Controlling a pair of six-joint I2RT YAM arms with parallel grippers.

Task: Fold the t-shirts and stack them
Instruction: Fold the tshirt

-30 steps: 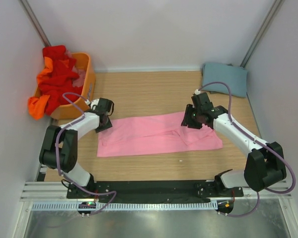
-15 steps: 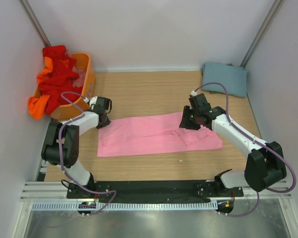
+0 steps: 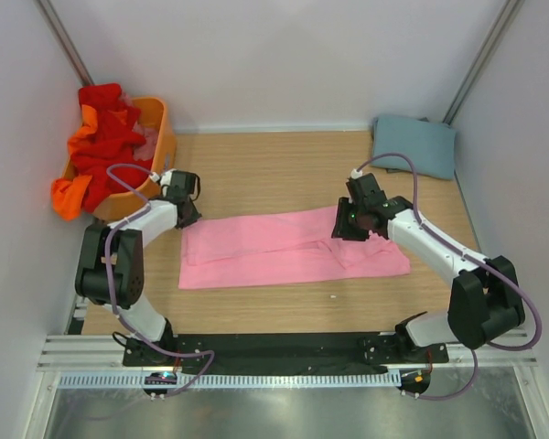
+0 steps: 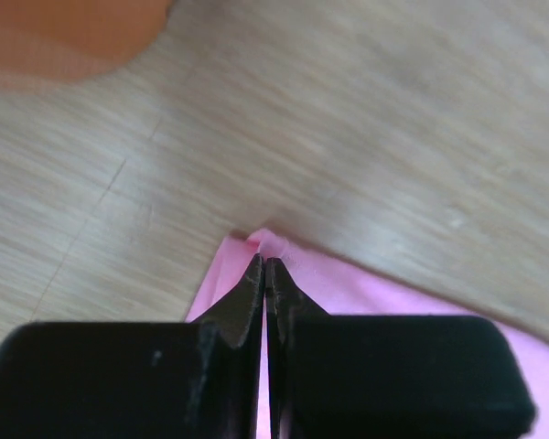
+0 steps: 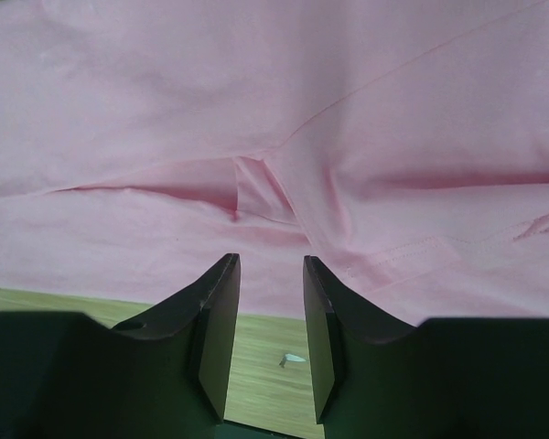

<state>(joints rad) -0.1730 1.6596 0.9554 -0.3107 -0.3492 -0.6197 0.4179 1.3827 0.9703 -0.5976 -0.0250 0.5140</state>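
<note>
A light pink t-shirt lies folded into a long strip across the wooden table. My left gripper is at its far left corner. In the left wrist view the gripper is shut, with the shirt's pink corner pinched between its tips. My right gripper is open and empty, just above the shirt's right part. In the right wrist view it stands apart from the creased pink cloth. A folded grey-blue t-shirt lies at the back right.
An orange plastic basket stands at the back left, next to my left arm. It holds crumpled red shirts, and an orange one hangs over its side. A small white scrap lies on the wood near the shirt's front edge.
My left gripper has moved back and closed on the pink corner. My right gripper has stayed nearly in place above the shirt.
</note>
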